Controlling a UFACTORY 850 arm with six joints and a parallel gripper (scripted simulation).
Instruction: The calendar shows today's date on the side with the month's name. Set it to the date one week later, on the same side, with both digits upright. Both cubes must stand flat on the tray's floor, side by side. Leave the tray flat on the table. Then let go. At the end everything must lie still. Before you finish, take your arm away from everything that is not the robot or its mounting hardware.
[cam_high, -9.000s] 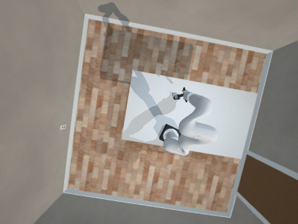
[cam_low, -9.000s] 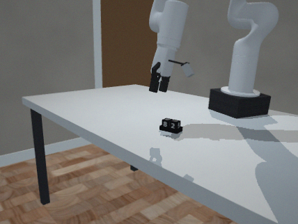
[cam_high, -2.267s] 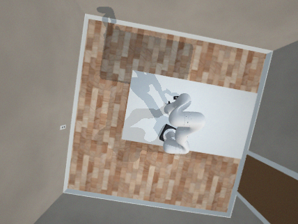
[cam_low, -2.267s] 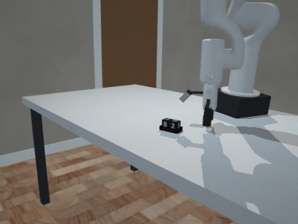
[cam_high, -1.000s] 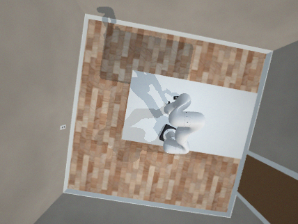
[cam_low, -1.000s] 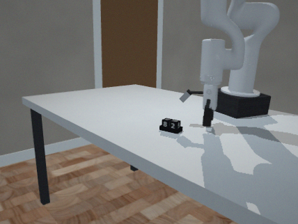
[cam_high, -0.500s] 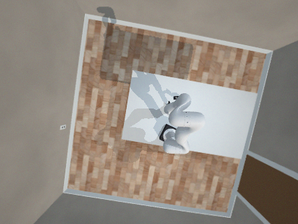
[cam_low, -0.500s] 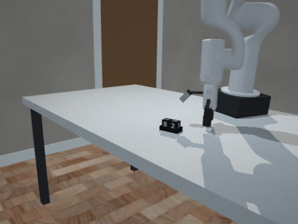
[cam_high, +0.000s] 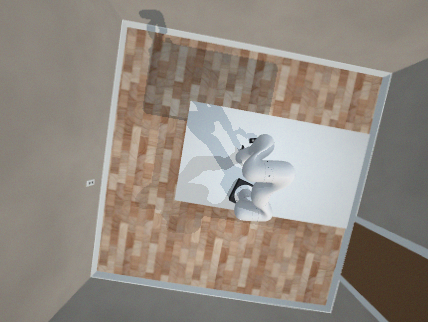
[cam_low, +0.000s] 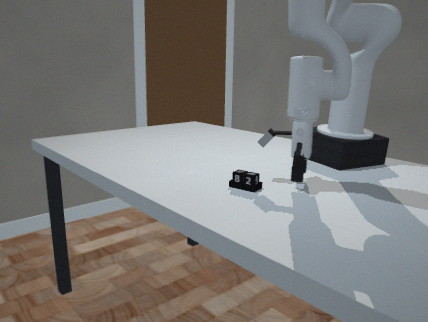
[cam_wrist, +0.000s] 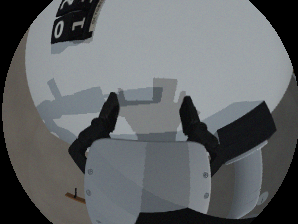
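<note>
The calendar (cam_low: 246, 180) is a small black tray holding two black cubes side by side on the white table. In the exterior view the cubes' near faces read 8 and 2. In the wrist view the calendar (cam_wrist: 80, 15) lies at the upper left, with white digits on the faces turned to the camera. My gripper (cam_low: 298, 172) points straight down just above the table, to the right of the calendar and apart from it. Its fingers stand open with nothing between them. From overhead my arm (cam_high: 260, 170) hides part of the calendar.
The arm's black base (cam_low: 350, 150) stands behind the gripper at the table's back. The table's near edge (cam_low: 200, 232) runs diagonally in front of the calendar. A brown door (cam_low: 185, 60) is in the far wall.
</note>
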